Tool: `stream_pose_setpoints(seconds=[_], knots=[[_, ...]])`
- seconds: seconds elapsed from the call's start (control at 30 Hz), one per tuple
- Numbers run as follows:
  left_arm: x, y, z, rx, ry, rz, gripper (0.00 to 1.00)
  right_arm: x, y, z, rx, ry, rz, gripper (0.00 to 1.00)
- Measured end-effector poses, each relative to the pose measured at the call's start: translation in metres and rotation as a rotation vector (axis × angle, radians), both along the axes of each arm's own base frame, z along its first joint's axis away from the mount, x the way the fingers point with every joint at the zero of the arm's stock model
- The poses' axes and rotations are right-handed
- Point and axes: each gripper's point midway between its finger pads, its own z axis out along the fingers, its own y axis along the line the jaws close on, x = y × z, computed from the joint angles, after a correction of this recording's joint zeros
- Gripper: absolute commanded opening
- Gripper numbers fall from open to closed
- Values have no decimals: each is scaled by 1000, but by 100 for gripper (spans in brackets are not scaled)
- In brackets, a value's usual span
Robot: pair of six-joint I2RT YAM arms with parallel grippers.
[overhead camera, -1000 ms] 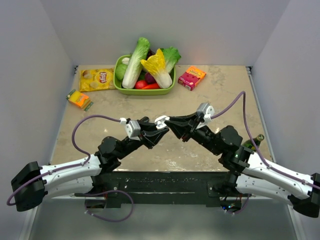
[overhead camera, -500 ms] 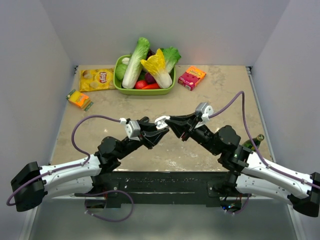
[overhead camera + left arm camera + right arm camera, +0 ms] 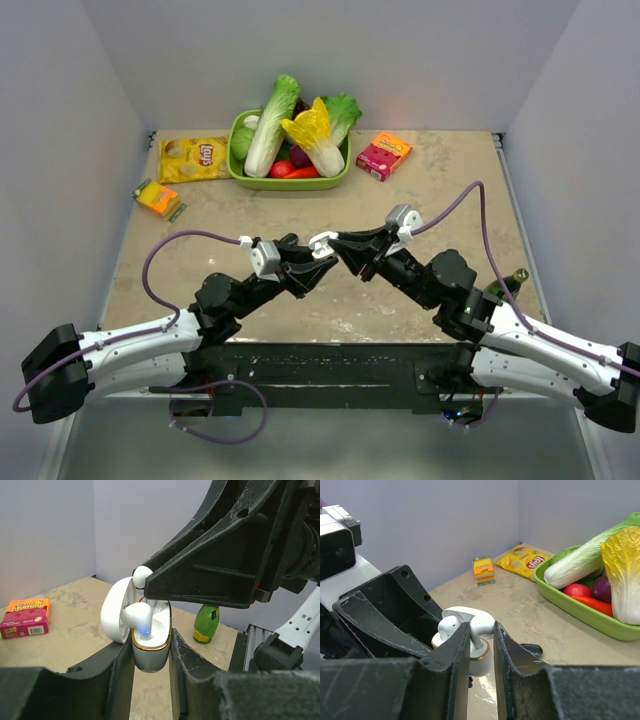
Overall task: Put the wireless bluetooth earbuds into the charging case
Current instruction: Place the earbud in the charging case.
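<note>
Over the near middle of the desk [image 3: 440, 190], the left end effector [image 3: 316, 256] is pinching the open charging case [image 3: 149, 657], and one earbud [image 3: 137, 616] is sitting inside it. The right end effector [image 3: 481, 640] is squeezing a second earbud [image 3: 142, 576] just above the case. At the far edge, a green tray [image 3: 290, 181] is holding vegetables.

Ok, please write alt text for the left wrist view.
The left claw grips an open white case, with one earbud seated in it, glowing blue. The right claw holds a second earbud over it.
</note>
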Motion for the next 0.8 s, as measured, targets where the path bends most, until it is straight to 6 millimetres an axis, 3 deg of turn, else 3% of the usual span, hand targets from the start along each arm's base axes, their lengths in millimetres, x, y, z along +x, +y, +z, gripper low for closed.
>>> stream_pose_setpoints(seconds=[0.07,0.1,0.3,0.4,0.63,0.8], knots=[[0,0,0,1,0,0,0,0,0,0,-1,0,0,0],[0,0,0,2,1,0,0,0,0,-1,-3,1,1,11],[0,0,-2,8,4,-1,0,-1,0,-2,-20,9,4,44],[-1,0,0,2,0,-2,0,-1,0,-5,-32,19,5,50],[-1,0,2,-4,-3,-2,0,0,-3,-3,-34,36,-6,55],[-1,0,3,-8,-6,-2,0,0,-8,7,-13,40,-24,66]])
